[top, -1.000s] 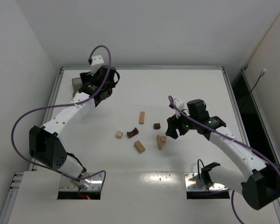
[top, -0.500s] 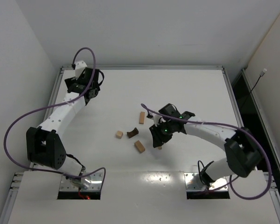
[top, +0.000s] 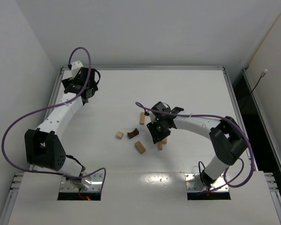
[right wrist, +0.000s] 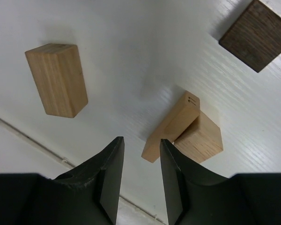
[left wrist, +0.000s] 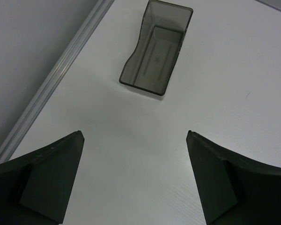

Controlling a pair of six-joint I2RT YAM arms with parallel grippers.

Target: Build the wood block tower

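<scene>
**Wood blocks** (top: 140,147): not stacked. They lie loose about the middle of the white table (top: 196,89). All are smooth-sawn timber, square-edged, with visible grain.

- Thin tan bar (right wrist: 171,127): a flat slat, tilted, with one side propped on the tan cube (right wrist: 203,140). The two touch. There is a small dark mark on the bar's end face.
- Stout tan block (right wrist: 57,79): oblong, lying flat, apart from that pair.
- Dark brown cube (right wrist: 255,35): coarser grain, on its own beyond the pair.
- Dark brown arch (top: 133,134): the small tan cube (top: 120,135) lies just beside it.
- Long tan bar (top: 142,117): lies flat, farther back on the table.

**Right gripper** (right wrist: 141,143): matte black fingers set a narrow gap apart, with nothing between them. It is low over the table, and the thin tan bar's near end lies just off the tips.

**Left gripper** (left wrist: 135,134): dark fingers spread wide and holding nothing, over bare table near the far left corner.

**Bin** (left wrist: 157,49): translucent smoky-grey plastic. It is oblong and open-topped with rounded corners and one waisted side wall. It stands ahead of the left gripper, near the metal edge rail (left wrist: 56,79).
</scene>
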